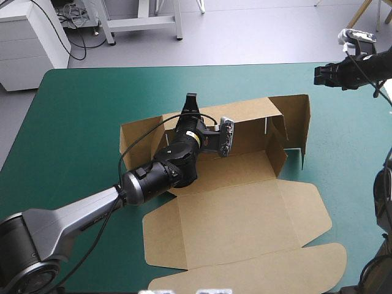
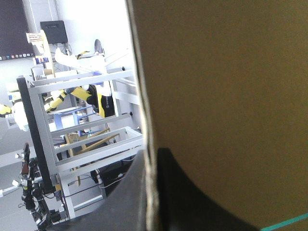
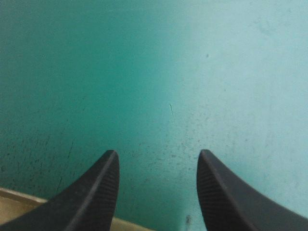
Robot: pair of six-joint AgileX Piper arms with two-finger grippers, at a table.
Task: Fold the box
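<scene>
**While the left gripper [image 1: 192, 99] pinches the box [image 1: 245, 202], the right gripper [image 3: 156, 159] hangs open**

The box sits in the middle of the table [image 1: 73, 122], on the teal-green cover. Its back wall [image 1: 245, 116] stands up along the far side. A side wall [image 1: 298, 122] stands up at the right end too. The floor of the box lies flat, and the lid [image 1: 245, 269] lies flat toward the near edge.

The left arm reaches across the box from the near left. Its gripper is at the top of the back wall, near the wall's left end. In the left wrist view the brown board runs between the two black fingers [image 2: 192, 197], so they are clamped on the wall.

The right gripper is up by the far right corner of the table, well apart from the left one. Its fingers stand apart with nothing between them. Under them is bare cover, and a thin strip of brown board [image 3: 14, 202] shows beside one finger.
</scene>
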